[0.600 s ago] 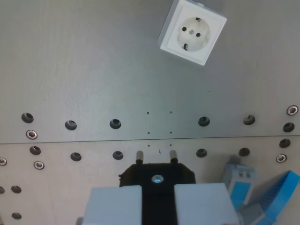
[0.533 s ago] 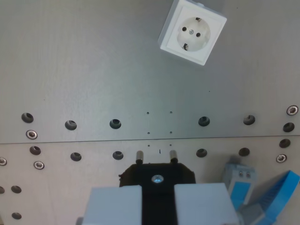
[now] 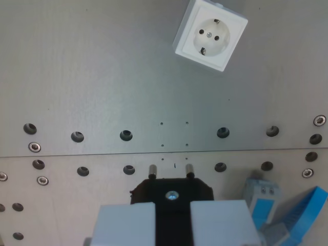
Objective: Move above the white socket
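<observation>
gripper (image 3: 172, 225) sits at the bottom centre of the wrist view, both pale finger pads (image 3: 125, 225) clamped on a black plug (image 3: 172, 193), so it's closed around that, not empty. Two metal pins (image 3: 152, 170) stick out of the plug toward the top of the frame, side by side, level with each other. white socket (image 3: 210, 34) is at the top of the view, up and toward the wrist view's right of the plug, well apart from it, with bare grey plate (image 3: 92, 77) in between. That offset is the whole move as I read it: mostly forward along the pin direction, plus a smaller shift to the wrist view's right. Socket housing is square, so no long axis to speak of, but it's rotated in the frame (edges still face roughly up/down, but tilted), and its two contact holes lie on a tilted line, not parallel to the pin pair. So expect a wrist rotation to be needed at some point, not just translation. Blue parts (image 3: 266, 197) sit just right of the gripper at the bottom corner, off the path. Row of plate holes (image 3: 126, 135) lies across the route, flush, no obstacle
</observation>
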Robot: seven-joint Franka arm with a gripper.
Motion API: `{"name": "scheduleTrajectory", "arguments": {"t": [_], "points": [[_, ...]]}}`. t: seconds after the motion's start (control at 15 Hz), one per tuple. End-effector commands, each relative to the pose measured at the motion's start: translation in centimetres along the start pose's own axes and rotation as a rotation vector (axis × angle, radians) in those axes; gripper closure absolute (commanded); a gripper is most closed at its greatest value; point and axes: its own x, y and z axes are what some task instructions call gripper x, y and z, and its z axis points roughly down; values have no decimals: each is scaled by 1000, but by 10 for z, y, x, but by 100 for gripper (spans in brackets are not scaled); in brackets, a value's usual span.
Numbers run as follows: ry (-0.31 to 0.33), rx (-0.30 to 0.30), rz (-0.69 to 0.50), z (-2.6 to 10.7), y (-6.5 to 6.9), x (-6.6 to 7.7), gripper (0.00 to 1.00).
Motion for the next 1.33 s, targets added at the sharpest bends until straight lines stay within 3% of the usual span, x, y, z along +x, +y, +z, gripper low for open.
{"name": "scheduleTrajectory", "arguments": {"t": [0.07, 0.67, 1.33], "points": [[4, 0, 17, 3, 1, 0, 100], [36, 1, 84, 18, 5, 2, 100], [66, 9, 181, 54, 14, 4, 100]]}}
